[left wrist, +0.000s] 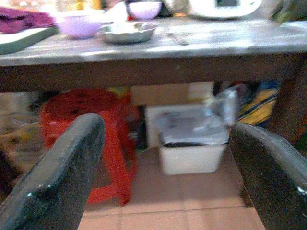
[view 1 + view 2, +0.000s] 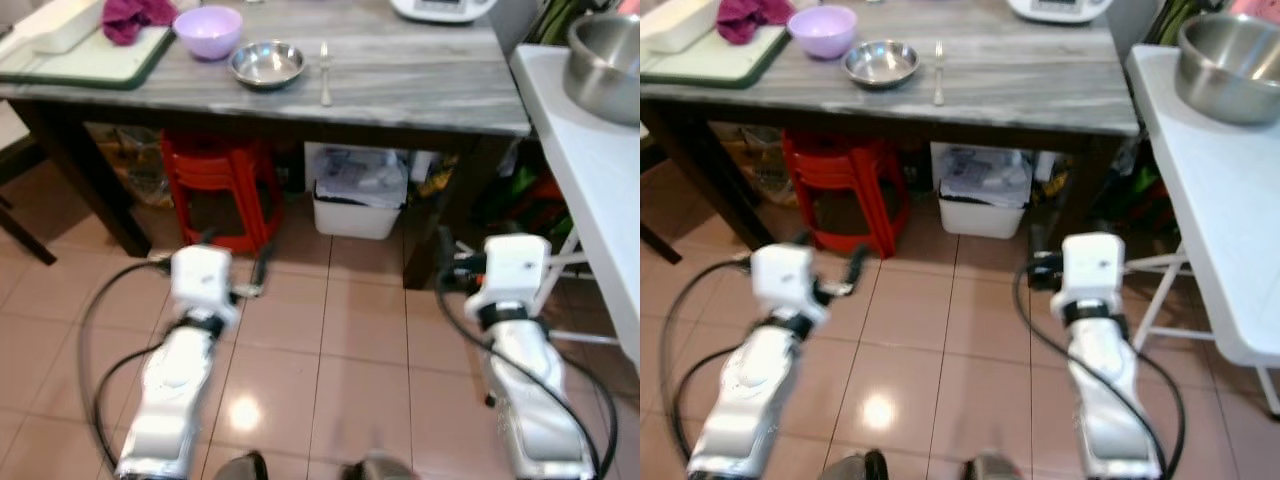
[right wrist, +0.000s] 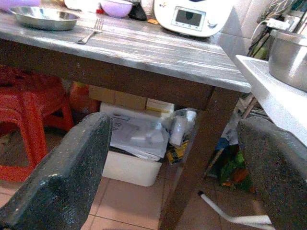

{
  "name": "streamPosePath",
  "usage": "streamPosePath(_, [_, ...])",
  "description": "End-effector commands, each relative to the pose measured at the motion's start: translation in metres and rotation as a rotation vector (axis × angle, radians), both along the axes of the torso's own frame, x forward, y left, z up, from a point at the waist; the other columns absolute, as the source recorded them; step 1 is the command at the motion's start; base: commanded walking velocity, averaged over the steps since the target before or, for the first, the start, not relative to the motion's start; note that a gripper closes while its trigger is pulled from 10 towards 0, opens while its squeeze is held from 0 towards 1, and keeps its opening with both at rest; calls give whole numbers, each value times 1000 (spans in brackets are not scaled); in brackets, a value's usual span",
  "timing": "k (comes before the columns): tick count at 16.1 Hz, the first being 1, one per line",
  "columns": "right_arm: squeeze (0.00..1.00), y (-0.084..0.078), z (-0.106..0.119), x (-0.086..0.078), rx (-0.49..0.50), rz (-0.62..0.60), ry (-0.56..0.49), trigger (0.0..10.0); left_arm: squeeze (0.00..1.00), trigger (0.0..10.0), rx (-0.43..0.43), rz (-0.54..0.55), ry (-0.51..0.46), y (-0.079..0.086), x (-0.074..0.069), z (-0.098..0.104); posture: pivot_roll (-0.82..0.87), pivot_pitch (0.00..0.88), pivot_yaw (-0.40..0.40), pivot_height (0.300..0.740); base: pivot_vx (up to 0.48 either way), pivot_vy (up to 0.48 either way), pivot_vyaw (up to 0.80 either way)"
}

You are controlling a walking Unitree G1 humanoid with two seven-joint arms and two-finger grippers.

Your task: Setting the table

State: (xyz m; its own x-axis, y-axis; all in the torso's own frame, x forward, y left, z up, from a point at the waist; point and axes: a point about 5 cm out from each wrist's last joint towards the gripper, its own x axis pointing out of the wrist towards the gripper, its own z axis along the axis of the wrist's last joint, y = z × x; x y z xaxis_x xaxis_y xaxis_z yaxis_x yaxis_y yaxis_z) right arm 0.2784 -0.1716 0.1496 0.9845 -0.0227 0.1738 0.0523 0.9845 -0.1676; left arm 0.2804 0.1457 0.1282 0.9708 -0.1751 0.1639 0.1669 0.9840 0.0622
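A grey wood-grain table [image 2: 420, 85] stands ahead of me. On it sit a small steel bowl [image 2: 267, 63], a fork [image 2: 325, 72] just to its right, and a purple bowl [image 2: 208, 31] behind on the left. A green tray [image 2: 95, 60] at the far left carries a maroon cloth [image 2: 135, 15] and a white container [image 2: 60, 25]. Both arms are held in front of the table, a little above the height of its top. My left gripper [image 1: 163, 163] is open and holds nothing. My right gripper [image 3: 175, 167] is open too, also with nothing in it.
Red plastic stools [image 2: 215, 185] and a white bin with a plastic bag [image 2: 358, 195] are under the table. A white side table [image 2: 590, 160] on the right holds a large steel bowl [image 2: 605, 65]. A white appliance [image 3: 192, 17] stands at the table's back. Tiled floor [image 2: 330, 340] lies between me and the table.
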Motion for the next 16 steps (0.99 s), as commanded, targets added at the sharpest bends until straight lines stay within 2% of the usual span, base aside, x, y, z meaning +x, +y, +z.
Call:
streamPosePath(1, [0, -10, 0, -6, -6, -41, -8, 10000, 0, 10000, -10, -25, -1, -7, -2, 1, -145, 199, -16, 740, 0, -307, 0])
streamPosePath(4, [0, -10, -4, -10, 3, -57, -4, 10000, 0, 10000, -10, -42, 0, -10, -2, 1, -152, 201, -9, 740, 0, -309, 0])
streamPosePath(8, [0, -10, 2, -1, -1, -42, -11, 10000, 0, 10000, -15, -38, -3, -11, -1, 2, -145, 198, -20, 740, 0, -308, 0])
streamPosePath(13, [0, -8, 8, 0, -8, -28, -26, 10000, 0, 10000, -23, -35, -7, -12, -3, 4, -145, 201, -29, 740, 0, -310, -520])
streamPosePath(16, [0, -5, 15, 1, -1, -19, -43, 10000, 0, 10000, -26, -42, -13, -14, -3, 7, -148, 211, -30, 740, 0, -310, 0])
